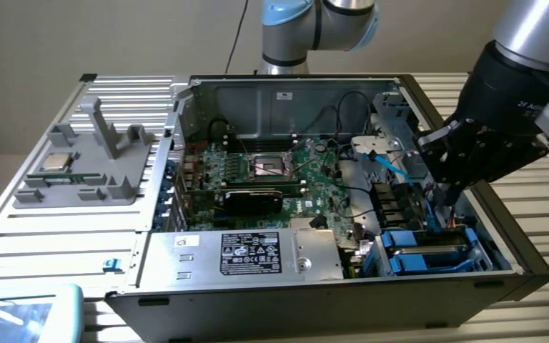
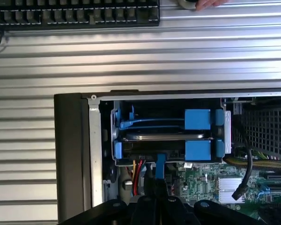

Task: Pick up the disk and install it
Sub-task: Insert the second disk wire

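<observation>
My tool [image 1: 446,187] is clenched, nothing visibly gripped, above the drive bay. Disk [image 2: 166,137] sits in the blue carrier [image 2: 197,151] at the case's 5 o'clock corner; risk: snagging the blue cable [image 2: 159,168].

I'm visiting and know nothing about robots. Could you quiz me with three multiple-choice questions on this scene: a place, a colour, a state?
1. Where is the disk?
A. on the grey stand
B. in the drive bay of the computer case
C. on the keyboard

2. What colour are the disk's carrier tabs?
A. red
B. green
C. blue

3. How is the end effector?
A. shut
B. wide open
C. holding a chip

Answers: 1 B, it sits between the bay's rails; 2 C, bright blue plastic; 3 A, fingers together above the bay, nothing between them.
</observation>
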Controlling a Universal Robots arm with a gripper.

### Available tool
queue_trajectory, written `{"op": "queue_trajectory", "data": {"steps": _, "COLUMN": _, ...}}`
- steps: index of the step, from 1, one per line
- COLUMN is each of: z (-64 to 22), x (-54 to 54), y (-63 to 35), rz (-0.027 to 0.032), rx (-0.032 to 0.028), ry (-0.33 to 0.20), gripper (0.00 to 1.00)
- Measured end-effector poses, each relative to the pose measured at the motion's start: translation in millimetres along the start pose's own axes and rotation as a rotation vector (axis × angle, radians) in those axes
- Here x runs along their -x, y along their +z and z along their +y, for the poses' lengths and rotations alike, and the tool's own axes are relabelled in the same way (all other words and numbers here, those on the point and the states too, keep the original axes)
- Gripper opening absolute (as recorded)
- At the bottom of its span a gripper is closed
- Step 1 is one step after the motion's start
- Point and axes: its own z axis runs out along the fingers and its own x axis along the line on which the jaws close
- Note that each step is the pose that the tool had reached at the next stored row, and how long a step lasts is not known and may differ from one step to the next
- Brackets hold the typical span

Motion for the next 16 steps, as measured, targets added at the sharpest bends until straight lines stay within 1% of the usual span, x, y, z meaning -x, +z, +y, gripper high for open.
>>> {"op": "queue_trajectory", "data": {"steps": 2, "z": -5.8, "x": 0.2, "y": -3.7, "rz": 0.0003, "rx": 0.0065, "ry": 0.0, "gripper": 0.11}}
{"op": "queue_trajectory", "data": {"steps": 5, "z": -10.9, "x": 0.4, "y": -9.4, "rz": 0.0007, "rx": 0.0171, "ry": 0.0, "gripper": 0.11}}
{"op": "queue_trajectory", "data": {"steps": 7, "z": -14.2, "x": 0.5, "y": -12.1, "rz": 0.001, "rx": 0.0253, "ry": 0.0, "gripper": 0.11}}
{"op": "queue_trajectory", "data": {"steps": 8, "z": -15.2, "x": 0.6, "y": -13.0, "rz": 0.0012, "rx": 0.0276, "ry": 0.0, "gripper": 0.11}}
{"op": "queue_trajectory", "data": {"steps": 9, "z": -15.8, "x": 0.6, "y": -13.4, "rz": 0.0012, "rx": 0.029, "ry": 0.0, "gripper": 0.11}}
{"op": "queue_trajectory", "data": {"steps": 16, "z": -15.8, "x": 0.6, "y": -13.4, "rz": 0.0012, "rx": 0.0291, "ry": -0.001, "gripper": 0.11}}
